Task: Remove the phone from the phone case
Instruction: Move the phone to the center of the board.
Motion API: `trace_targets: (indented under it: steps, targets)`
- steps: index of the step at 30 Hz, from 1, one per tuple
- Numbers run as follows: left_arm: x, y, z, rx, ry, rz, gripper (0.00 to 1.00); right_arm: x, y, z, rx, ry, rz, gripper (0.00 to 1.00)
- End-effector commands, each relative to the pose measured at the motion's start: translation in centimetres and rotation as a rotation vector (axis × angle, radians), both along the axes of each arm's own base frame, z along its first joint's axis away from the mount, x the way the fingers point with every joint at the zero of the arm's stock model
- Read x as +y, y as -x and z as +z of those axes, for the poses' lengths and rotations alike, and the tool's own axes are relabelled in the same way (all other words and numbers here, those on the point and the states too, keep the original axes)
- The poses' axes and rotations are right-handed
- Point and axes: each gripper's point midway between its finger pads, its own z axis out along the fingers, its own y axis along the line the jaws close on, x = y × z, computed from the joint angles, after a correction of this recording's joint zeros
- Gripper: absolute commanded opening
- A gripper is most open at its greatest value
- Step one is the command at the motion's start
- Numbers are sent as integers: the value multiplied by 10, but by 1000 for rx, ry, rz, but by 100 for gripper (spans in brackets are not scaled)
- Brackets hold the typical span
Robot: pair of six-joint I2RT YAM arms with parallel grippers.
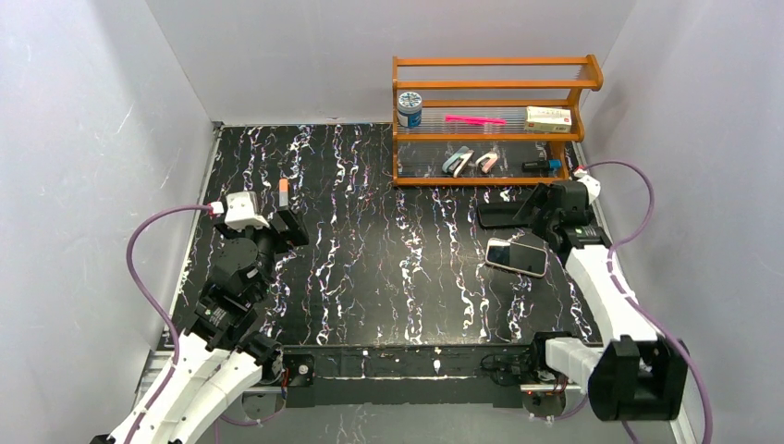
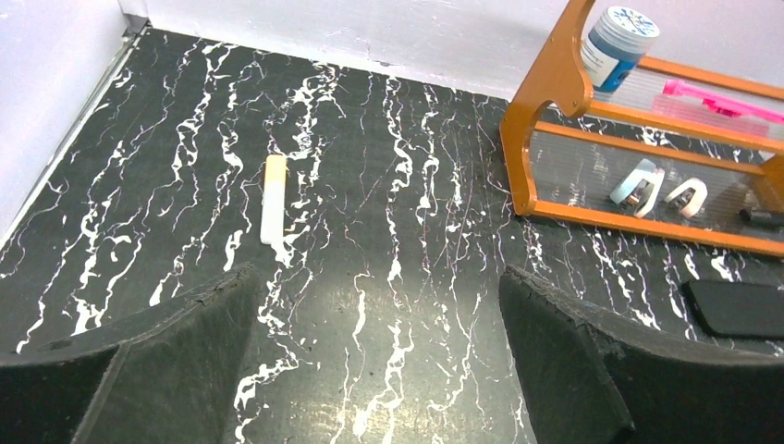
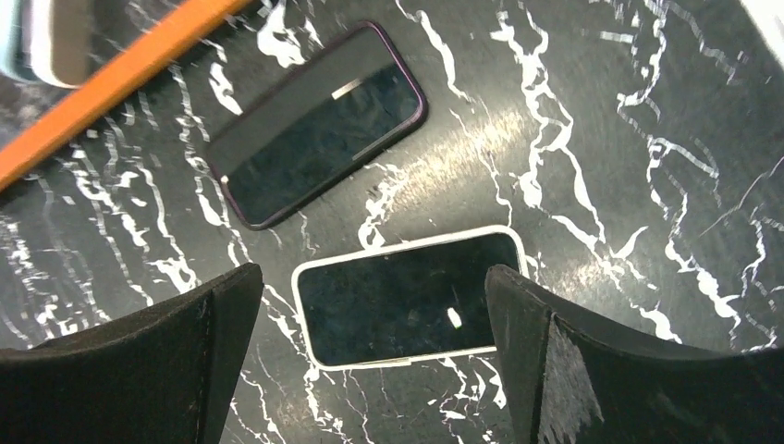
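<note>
Hovering over phone (image 3: pixel 407 296), right pincer (image 3: pixel 370 274) spread.

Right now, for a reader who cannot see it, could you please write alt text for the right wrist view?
A white-rimmed phone lies screen up on the black marbled table, between the open fingers of the right gripper. Beyond it lies a second dark phone-shaped slab with a purple rim, near an orange shelf rail.
</note>
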Motion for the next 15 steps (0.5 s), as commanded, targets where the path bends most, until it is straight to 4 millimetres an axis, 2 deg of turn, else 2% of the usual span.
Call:
trace_targets:
  steps: [1,3,6,9,12,15]
  targets:
    - [13,4,3,-19,66,86,98,-6,-32,1,-1,-23,-99,99]
    - [15,5,5,-25,76,91,98,-13,-42,-10,41,-16,-163,99]
    - [15,5,4,-23,81,91,98,-9,-58,-30,93,-60,-219,99]
    - [16,5,3,-23,81,98,98,-13,-64,-50,163,-64,-317,99]
    - [20,6,1,-21,78,121,98,-13,-57,-59,247,-30,-401,99]
    - [22,6,-1,-16,73,133,98,-10,-32,-65,351,30,-471,99]
